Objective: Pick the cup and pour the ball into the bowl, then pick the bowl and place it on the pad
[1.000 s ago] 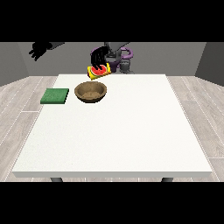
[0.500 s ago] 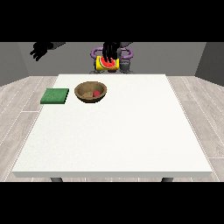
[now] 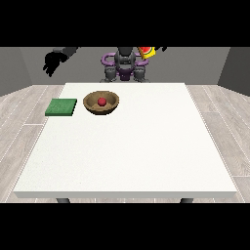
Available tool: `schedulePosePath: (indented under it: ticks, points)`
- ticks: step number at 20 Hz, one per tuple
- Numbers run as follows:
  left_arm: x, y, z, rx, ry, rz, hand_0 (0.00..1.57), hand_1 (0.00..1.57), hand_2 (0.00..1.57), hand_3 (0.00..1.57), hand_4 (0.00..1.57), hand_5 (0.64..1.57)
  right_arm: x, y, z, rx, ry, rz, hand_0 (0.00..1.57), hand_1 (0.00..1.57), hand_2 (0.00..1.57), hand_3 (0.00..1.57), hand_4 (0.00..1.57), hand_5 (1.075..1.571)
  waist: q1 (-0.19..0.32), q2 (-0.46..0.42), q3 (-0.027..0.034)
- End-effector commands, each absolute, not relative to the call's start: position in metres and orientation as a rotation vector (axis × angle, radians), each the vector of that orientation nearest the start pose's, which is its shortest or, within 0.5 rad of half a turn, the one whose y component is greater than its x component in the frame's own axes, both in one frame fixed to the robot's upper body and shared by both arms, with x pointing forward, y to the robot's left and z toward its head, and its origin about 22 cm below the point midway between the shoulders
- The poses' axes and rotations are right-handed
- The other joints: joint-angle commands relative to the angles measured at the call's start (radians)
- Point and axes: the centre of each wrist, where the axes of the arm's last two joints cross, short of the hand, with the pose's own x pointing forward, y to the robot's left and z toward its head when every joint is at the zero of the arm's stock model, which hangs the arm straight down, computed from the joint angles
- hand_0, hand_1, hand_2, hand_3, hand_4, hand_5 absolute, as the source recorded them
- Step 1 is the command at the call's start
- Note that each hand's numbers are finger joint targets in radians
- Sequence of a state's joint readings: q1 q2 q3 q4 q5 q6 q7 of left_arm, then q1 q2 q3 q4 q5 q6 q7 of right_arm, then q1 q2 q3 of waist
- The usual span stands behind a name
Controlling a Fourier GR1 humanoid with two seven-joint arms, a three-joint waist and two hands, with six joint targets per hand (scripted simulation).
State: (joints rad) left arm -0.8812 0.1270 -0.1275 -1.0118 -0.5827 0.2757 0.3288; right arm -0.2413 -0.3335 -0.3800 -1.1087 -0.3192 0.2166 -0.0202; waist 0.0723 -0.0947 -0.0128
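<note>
While ball (image 3: 101,101) sits in bowl (image 3: 101,103) | pad (image 3: 61,107) beside | hands' fingers: cannot tell

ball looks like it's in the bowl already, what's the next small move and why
Probably move the cup off to the side, still held, while the other hand reaches for the bowl. The red ball lies inside the brown bowl, so pouring looks done, while the cup is still raised near the view's top right. The bowl sits on the table beside the green pad, not on it.
</note>
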Motion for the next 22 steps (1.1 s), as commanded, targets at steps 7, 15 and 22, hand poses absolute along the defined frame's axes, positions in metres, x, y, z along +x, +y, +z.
schedulePosePath:
  ticks: [7,15,22]
  points:
    - [0.411,0.258,0.195,0.06,-1.807,-0.203,0.0,0.0,0.0,0.0,1.05,1.563,0.271,-0.349,-0.043,-0.067,-1.455,-0.341,0.0,0.0,0.0,0.0,0.73,1.566,0.123,0.095,0.0109]
    - [0.395,0.321,0.207,0.046,-1.83,-0.191,0.0,0.0,0.0,0.0,1.02,1.56,0.288,-0.323,-0.066,-0.033,-1.513,-0.377,0.0,0.0,0.0,0.0,0.7,1.565,0.12,0.201,0.0135]
    - [0.378,0.36,0.231,0.046,-1.886,-0.159,0.0,0.0,0.0,0.0,1.01,1.535,0.306,-0.314,-0.074,0.003,-1.557,-0.366,0.0,0.0,0.0,0.0,0.56,1.56,0.083,0.25,0.0137]
